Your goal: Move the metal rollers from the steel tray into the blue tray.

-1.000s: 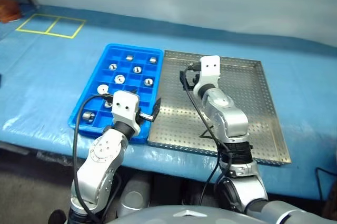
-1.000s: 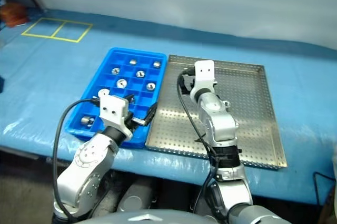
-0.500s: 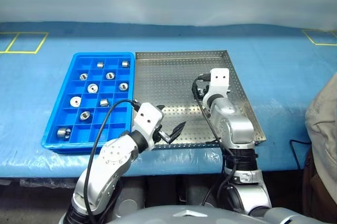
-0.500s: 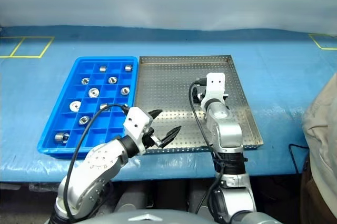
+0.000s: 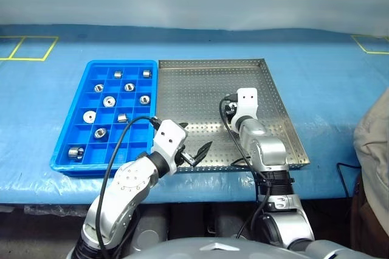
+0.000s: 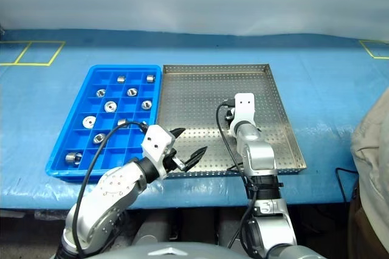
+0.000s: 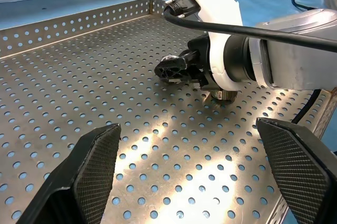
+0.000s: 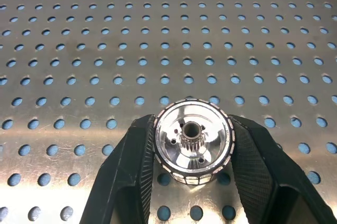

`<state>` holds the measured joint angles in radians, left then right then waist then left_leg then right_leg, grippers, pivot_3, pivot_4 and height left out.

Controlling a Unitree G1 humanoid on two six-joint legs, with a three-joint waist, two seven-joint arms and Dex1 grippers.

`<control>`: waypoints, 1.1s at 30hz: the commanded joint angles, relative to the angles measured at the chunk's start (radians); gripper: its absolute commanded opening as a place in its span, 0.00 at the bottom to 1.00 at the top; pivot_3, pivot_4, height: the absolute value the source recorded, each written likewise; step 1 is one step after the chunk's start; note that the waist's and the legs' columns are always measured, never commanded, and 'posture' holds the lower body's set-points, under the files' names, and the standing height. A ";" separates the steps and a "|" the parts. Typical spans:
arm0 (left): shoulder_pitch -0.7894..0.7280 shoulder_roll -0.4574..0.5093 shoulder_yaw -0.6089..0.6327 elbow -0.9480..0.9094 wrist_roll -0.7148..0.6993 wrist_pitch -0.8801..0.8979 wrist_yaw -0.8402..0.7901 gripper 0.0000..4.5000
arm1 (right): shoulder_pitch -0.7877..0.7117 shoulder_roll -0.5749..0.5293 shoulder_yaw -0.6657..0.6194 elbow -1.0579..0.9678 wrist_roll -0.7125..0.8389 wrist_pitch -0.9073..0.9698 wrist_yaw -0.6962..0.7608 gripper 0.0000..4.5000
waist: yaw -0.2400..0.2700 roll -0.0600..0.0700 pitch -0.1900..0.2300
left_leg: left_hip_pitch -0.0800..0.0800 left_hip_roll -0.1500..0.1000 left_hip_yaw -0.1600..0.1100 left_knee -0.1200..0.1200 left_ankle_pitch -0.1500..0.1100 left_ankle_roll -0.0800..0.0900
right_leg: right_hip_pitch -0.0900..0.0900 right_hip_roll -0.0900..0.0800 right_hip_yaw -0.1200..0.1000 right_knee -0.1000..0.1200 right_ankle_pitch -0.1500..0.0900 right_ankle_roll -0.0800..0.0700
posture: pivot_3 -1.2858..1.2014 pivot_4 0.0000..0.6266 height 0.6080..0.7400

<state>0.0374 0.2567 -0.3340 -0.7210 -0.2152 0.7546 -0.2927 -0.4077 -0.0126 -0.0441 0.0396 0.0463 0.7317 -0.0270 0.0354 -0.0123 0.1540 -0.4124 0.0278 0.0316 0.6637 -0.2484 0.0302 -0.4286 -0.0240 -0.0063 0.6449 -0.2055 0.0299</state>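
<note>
1. The right gripper (image 8: 192, 192) is closing its jaws on a roller (image 8: 193, 141) standing on the steel tray (image 5: 182, 82), one black finger (image 8: 131, 171) at each side of its rim.
2. This roller is a shiny ring with a small toothed hub at its centre, and it sits on the perforated floor toward the tray's right half.
3. The left gripper (image 7: 189, 176) hangs with its jaws spread wide and nothing between them, over the tray's near edge and apart from the roller.
4. Just left of the steel tray lies the blue tray (image 5: 73, 126), their long sides touching or nearly so.
5. Ten rollers (image 5: 109, 101) lie in its compartments, one to a cell.
6. Both trays rest on a blue-covered desk (image 5: 328, 82).
</note>
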 commanded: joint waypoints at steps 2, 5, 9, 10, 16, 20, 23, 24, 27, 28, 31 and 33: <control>0.002 -0.015 0.016 -0.017 0.012 -0.031 0.031 1.00 | -0.036 0.011 0.050 -0.126 0.018 0.019 0.039 0.39 | 0.002 0.000 0.000 | 0.000 0.000 0.000 0.000 0.000 0.000 | 0.000 0.000 0.000 0.000 0.000 0.000 | 0.59 0.24 1.00; 0.008 -0.049 0.053 -0.012 0.038 -0.052 0.091 1.00 | -0.074 0.033 0.097 -0.175 0.038 0.038 0.082 0.39 | 0.002 0.000 0.000 | 0.000 0.000 0.000 0.000 0.000 0.000 | 0.000 0.000 0.000 0.000 0.000 0.000 | 0.60 0.24 1.00; 0.030 -0.077 0.101 -0.022 0.066 -0.073 0.151 1.00 | -0.119 0.061 0.152 -0.196 0.058 0.053 0.125 0.39 | 0.009 0.000 0.000 | 0.000 0.000 -0.001 0.000 0.000 0.000 | 0.000 0.000 -0.001 0.000 0.000 0.000 | 0.62 0.24 1.00; 0.038 -0.081 0.110 -0.027 0.072 -0.077 0.162 1.00 | -0.127 0.066 0.166 -0.198 0.063 0.055 0.137 0.39 | 0.012 0.000 0.000 | 0.000 0.000 -0.001 0.000 0.000 0.000 | 0.000 0.000 -0.001 0.000 0.000 0.000 | 0.62 0.24 1.00; 0.123 -0.096 0.139 -0.075 0.132 -0.100 0.239 1.00 | -0.141 0.093 0.276 -0.211 0.095 0.076 0.225 0.39 | 0.049 0.000 0.000 | -0.001 0.000 -0.002 -0.001 0.000 0.000 | 0.000 -0.001 -0.002 -0.001 0.002 -0.002 | 0.66 0.24 1.00; 0.216 -0.098 0.145 -0.108 0.158 -0.122 0.269 1.00 | -0.130 0.116 0.351 -0.208 0.105 0.080 0.268 0.39 | 0.068 0.000 0.000 | -0.001 0.000 -0.002 -0.001 0.000 0.000 | 0.000 -0.001 -0.003 -0.001 0.000 -0.001 | 0.68 0.24 1.00; 0.275 -0.105 0.152 -0.123 0.179 -0.148 0.292 1.00 | -0.127 0.128 0.382 -0.199 0.109 0.077 0.286 0.39 | 0.088 0.000 0.000 | -0.001 0.000 -0.003 -0.001 0.000 0.000 | 0.000 -0.001 -0.004 -0.001 -0.001 -0.001 | 0.69 0.24 1.00; 0.288 -0.103 0.151 -0.126 0.189 -0.155 0.297 1.00 | -0.127 0.130 0.387 -0.195 0.110 0.076 0.290 0.39 | 0.095 0.000 0.000 | -0.001 0.000 -0.004 -0.001 0.000 0.000 | 0.000 -0.001 -0.005 -0.001 -0.001 -0.002 | 0.70 0.24 1.00; 0.321 -0.117 0.161 -0.139 0.190 -0.167 0.308 1.00 | -0.130 0.134 0.401 -0.183 0.115 0.074 0.306 0.39 | 0.118 0.000 0.000 | -0.001 0.000 -0.004 -0.001 0.000 0.000 | 0.000 -0.001 -0.006 -0.001 -0.004 -0.006 | 0.70 0.24 1.00; 0.327 -0.120 0.161 -0.142 0.190 -0.169 0.309 1.00 | -0.130 0.135 0.404 -0.178 0.115 0.074 0.310 0.39 | 0.124 0.000 0.000 | -0.002 0.000 -0.004 0.000 0.000 -0.001 | 0.000 -0.002 -0.006 -0.001 -0.004 -0.006 | 0.71 0.24 1.00; 0.332 -0.125 0.158 -0.146 0.194 -0.172 0.312 1.00 | -0.123 0.135 0.410 -0.161 0.112 0.073 0.316 0.39 | 0.147 0.000 0.000 | -0.002 0.000 -0.004 0.000 0.000 -0.001 | 0.000 -0.002 -0.006 -0.001 -0.004 -0.006 | 0.71 0.24 1.00; 0.332 -0.127 0.152 -0.147 0.195 -0.172 0.312 1.00 | -0.115 0.128 0.418 -0.151 0.104 0.071 0.318 0.39 | 0.157 0.000 0.000 | -0.002 0.000 -0.004 -0.001 0.000 -0.001 | -0.001 -0.002 -0.007 -0.001 -0.004 -0.006 | 0.71 0.24 1.00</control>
<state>0.3692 0.1364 -0.1742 -0.8236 -0.0275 0.6042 0.0193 -0.5247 0.1109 0.3676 -0.0951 0.1467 0.8176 0.2843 0.1927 -0.0124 0.1541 -0.4146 0.0279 0.0274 0.6631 -0.2483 0.0297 -0.4293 -0.0256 -0.0129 0.6438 -0.2099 0.0241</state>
